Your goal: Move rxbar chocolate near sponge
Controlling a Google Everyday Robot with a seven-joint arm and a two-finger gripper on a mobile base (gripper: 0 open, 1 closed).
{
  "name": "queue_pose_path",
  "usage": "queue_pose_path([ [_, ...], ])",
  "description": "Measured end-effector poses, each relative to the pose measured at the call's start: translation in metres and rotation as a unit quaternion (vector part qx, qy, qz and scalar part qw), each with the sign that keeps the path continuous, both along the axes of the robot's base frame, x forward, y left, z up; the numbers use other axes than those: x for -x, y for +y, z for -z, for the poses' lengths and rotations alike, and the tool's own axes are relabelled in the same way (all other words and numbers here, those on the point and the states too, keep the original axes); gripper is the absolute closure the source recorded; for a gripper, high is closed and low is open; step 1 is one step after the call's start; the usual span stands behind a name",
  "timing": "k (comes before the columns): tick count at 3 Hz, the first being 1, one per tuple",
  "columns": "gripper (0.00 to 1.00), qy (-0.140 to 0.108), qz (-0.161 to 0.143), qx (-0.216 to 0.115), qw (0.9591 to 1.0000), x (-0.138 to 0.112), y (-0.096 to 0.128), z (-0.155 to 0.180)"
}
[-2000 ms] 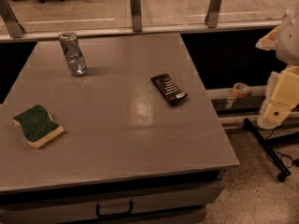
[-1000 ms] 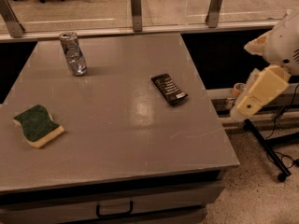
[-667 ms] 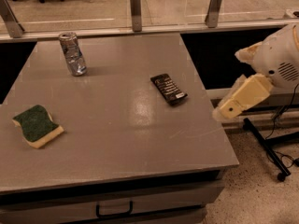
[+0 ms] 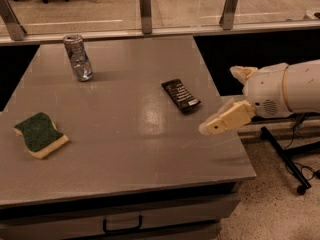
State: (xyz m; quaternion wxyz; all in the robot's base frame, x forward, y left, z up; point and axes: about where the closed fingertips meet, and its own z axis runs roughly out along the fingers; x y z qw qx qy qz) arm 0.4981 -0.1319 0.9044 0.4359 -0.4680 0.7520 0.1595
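One set of jaws, gap unreadable, hovers at the table (image 4: 125,154) edge right of the rxbar chocolate (image 4: 181,95).

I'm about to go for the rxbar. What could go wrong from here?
1. The rxbar chocolate lies flat and thin; the gripper, over the table's right edge, might only shove it instead of gripping it.
2. The sponge sits close to the table's left edge, so a bar dragged too far could nudge it off.
3. A wide sweep toward the back could knock the can over.
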Motion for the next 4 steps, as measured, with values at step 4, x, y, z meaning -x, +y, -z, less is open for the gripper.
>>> queue_pose_path([
  [4, 0.00, 0.003, 0.037, -0.027, 0.9989, -0.025, 0.023, 0.025],
])
